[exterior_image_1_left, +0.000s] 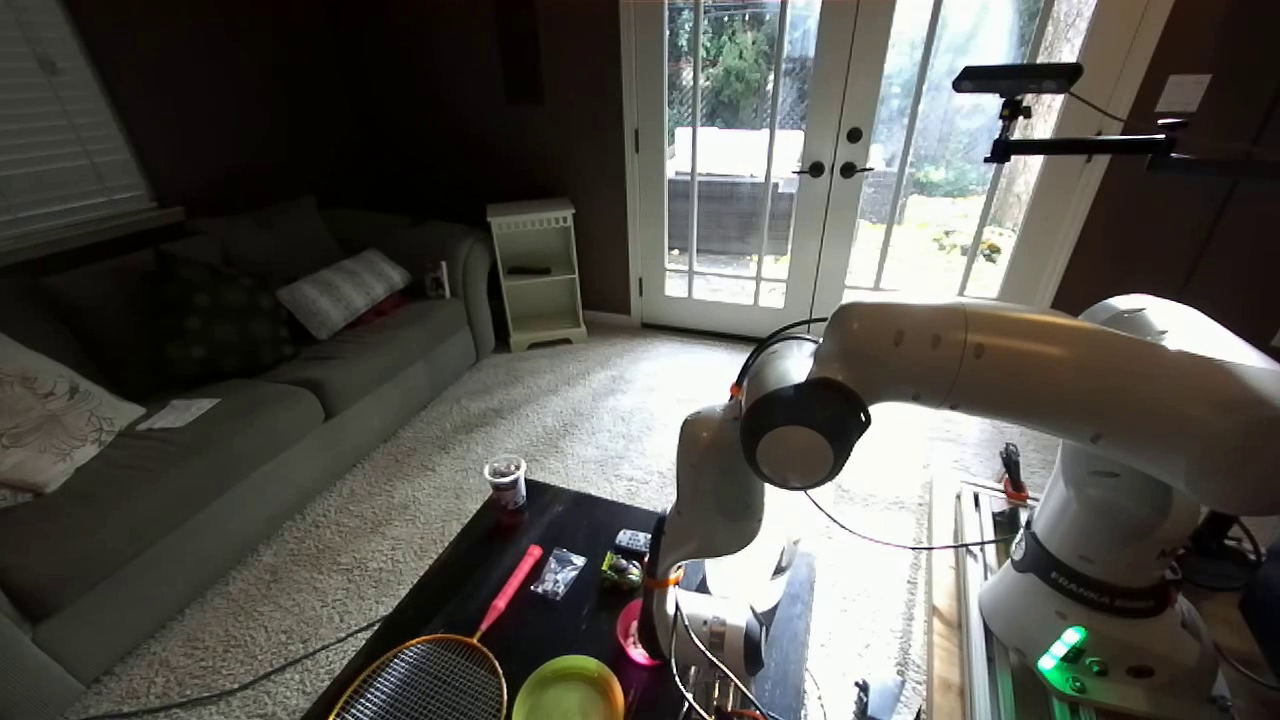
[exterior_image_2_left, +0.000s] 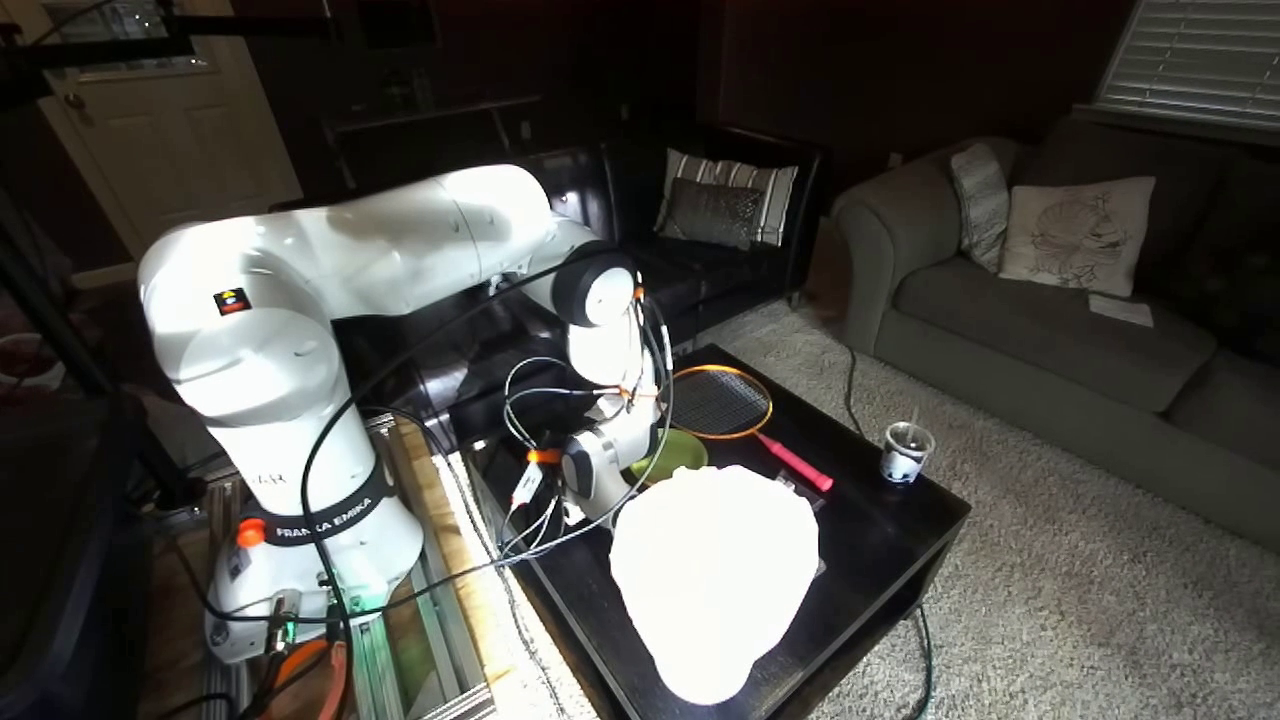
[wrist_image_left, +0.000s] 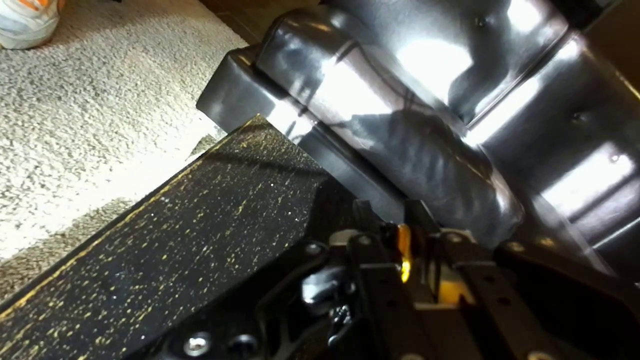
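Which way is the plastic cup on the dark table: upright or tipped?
Upright: in both exterior views, the cup has its rim uppermost.

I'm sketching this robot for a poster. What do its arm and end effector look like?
The arm is white and rounded, with a black base band lettered FRANKA EMIKA, black cables, an orange strap and a green light. The end effector is mostly black, with two narrow fingers and silvery screws.
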